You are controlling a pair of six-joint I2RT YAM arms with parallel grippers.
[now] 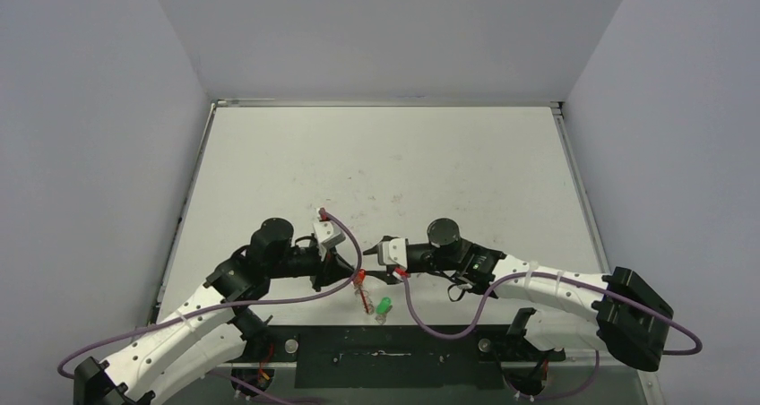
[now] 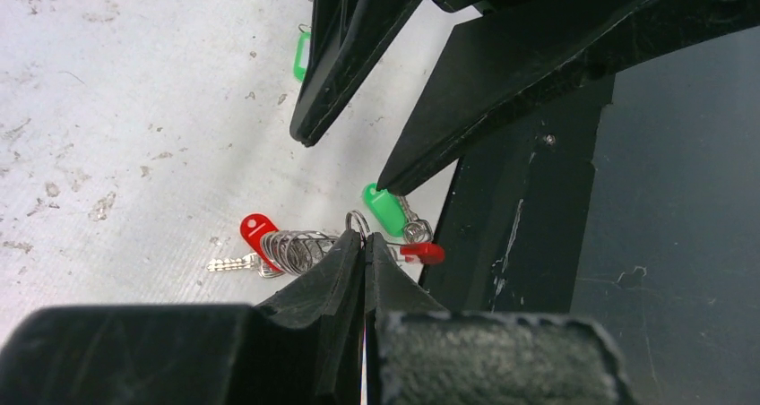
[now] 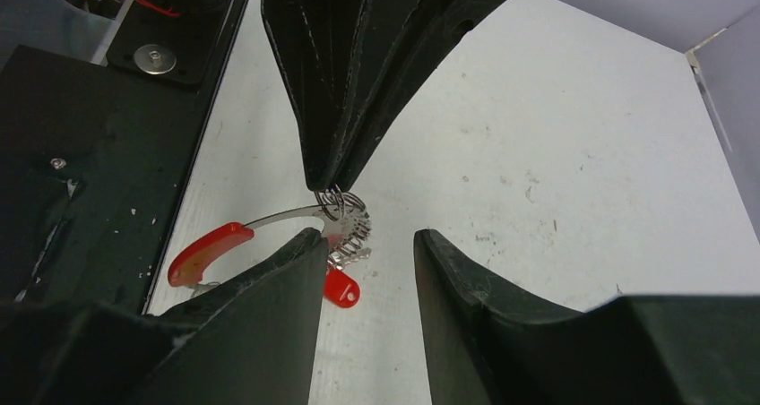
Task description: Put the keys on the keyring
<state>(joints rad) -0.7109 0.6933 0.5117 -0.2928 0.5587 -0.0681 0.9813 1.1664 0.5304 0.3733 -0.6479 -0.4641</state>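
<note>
Over scuffed white table (image 1: 403, 154), left hand (image 2: 365, 246) apparently pinches coiled keyring (image 2: 300, 248).

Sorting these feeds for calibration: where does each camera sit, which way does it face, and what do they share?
Top external: above and behind the bases, looking down on the white table; the left arm and right arm show.
Left wrist: on the left arm, looking past its own shut left gripper, which pinches the keyring, towards the right gripper.
Right wrist: on the right arm, facing the opposite way, over its own open fingers to the left gripper's tips.
Shared: all three show the keyring; each wrist view shows the other gripper.
</note>
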